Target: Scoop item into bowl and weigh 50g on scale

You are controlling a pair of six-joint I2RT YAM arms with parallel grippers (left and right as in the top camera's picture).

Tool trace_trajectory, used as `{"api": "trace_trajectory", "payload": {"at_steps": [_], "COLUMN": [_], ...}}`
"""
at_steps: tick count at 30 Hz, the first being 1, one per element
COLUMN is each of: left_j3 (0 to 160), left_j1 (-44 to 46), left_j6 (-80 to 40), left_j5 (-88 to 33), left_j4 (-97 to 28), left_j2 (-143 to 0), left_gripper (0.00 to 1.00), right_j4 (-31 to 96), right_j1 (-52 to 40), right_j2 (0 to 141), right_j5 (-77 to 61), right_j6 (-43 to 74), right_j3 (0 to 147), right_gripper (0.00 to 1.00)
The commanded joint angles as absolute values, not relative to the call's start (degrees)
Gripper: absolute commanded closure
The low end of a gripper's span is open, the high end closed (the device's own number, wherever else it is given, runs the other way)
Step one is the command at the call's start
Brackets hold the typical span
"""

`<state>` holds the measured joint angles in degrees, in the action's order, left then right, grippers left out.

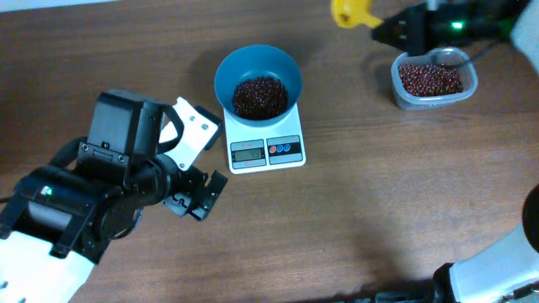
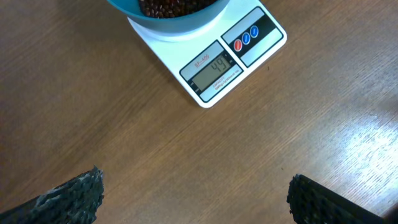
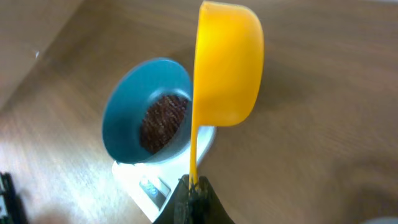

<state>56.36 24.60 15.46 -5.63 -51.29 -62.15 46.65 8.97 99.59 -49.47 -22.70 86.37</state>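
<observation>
The teal bowl (image 1: 257, 80) stands on the white scale (image 1: 266, 150) with a heap of red-brown beans (image 1: 259, 95) inside. My right gripper (image 3: 194, 186) is shut on the thin handle of a yellow scoop (image 3: 227, 62). It holds the scoop above the table, right of the bowl (image 3: 124, 124), with the cup upright. In the overhead view the scoop (image 1: 349, 13) sits at the back between the bowl and the tub. My left gripper (image 2: 196, 199) is open over bare table, left of the scale (image 2: 211, 68), with nothing between its fingers (image 2: 68, 199).
A clear plastic tub (image 1: 433, 80) holding more beans stands at the back right, under the right arm. The left arm's bulky body (image 1: 84, 202) fills the front left. Bare wooden table lies in front of and to the right of the scale.
</observation>
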Motion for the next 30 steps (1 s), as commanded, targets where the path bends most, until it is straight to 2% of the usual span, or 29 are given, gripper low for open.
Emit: {"api": "trace_trajectory", "payload": {"at_steps": [1,4,6,15,19,30], "left_j3": [56.2,56.2,56.2,56.2,56.2,56.2], "left_j1": [24.4,24.4,24.4,24.4,24.4,24.4], "left_j6": [16.4,16.4,16.4,16.4,16.4,16.4], "left_j5": [-6.2,-6.2,-6.2,-6.3,-6.2,-6.2], "left_j4": [-51.3,-51.3,-51.3,-51.3,-51.3,-51.3], "left_j2": [-62.0,-62.0,-62.0,-62.0,-62.0,-62.0], "left_gripper": [0.01,0.01,0.02,0.01,0.02,0.02], "right_j4": [44.0,43.8,43.9,42.1,42.2,39.1], "right_j1": [2.0,-4.8,-8.4,-15.7,-19.1,-19.1], "right_j2": [97.8,97.9,97.9,97.8,97.7,97.1], "right_j5": [-48.4,-41.1,-39.7,-21.1,-14.1,-13.2], "right_j6": [-23.1,-23.7,-30.9,-33.5,-40.3,-40.3], "right_j3": [87.4,87.3,87.3,87.4,87.4,87.4], "right_gripper": [0.96,0.96,0.96,0.96,0.96,0.96]}}
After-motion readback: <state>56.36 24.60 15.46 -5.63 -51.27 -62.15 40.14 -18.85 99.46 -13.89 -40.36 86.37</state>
